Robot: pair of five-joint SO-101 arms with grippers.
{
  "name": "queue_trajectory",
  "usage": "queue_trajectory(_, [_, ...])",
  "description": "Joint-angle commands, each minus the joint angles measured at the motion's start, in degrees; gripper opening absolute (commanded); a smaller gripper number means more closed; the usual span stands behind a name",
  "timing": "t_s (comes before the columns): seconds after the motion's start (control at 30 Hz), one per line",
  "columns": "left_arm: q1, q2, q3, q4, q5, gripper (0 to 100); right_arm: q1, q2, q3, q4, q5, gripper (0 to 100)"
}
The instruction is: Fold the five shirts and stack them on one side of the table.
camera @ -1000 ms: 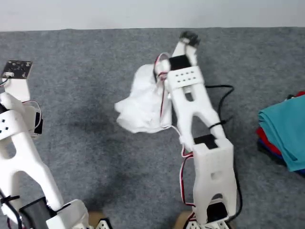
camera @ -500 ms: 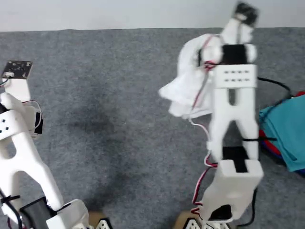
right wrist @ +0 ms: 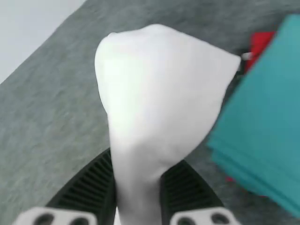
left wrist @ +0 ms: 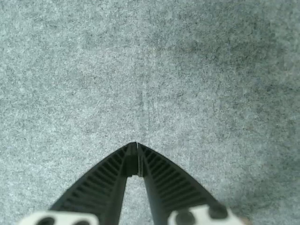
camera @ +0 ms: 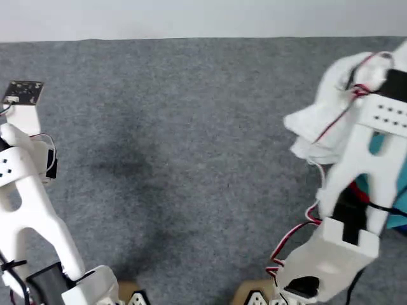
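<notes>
The table (camera: pixel 159 127) wears a rough, matt grey felt-like cloth, the white shirt (right wrist: pixel 159 93) and teal shirt (right wrist: pixel 267 117) are soft matt fabric, and the left arm (camera: pixel 28 197) and right arm (camera: pixel 343 248) are smooth white plastic with ribbed black plastic fingers (left wrist: pixel 105 185).

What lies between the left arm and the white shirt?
Bare grey table, as the high view shows, from the left arm to the white shirt.

The white shirt (right wrist: pixel 159 103) is plain, with no pattern. The teal shirt (right wrist: pixel 267 126) is plain too. The red shirt (right wrist: pixel 260 42) is bright red. The worktop (left wrist: pixel 140 70) is grey with tiny specks. The left claw (left wrist: pixel 137 149) and right claw (right wrist: pixel 138 180) are black with ridges.
</notes>
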Motion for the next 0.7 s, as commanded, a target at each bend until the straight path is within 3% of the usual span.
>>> queue_trajectory(0.0, [0.53, -2.20, -0.48, 0.35, 0.00, 0, 4.26, -3.03, -3.25, -0.31, 2.29, 0.9])
queue_trajectory(0.4, [8.09, -2.20, -0.48, 0.79, 0.09, 0, 17.19, 1.80, -3.25, -0.40, 7.30, 0.9])
queue_trajectory(0.67, [8.53, -2.20, -0.40, 1.14, 0.00, 0, 25.54, 4.53, -3.25, -0.48, 10.37, 0.9])
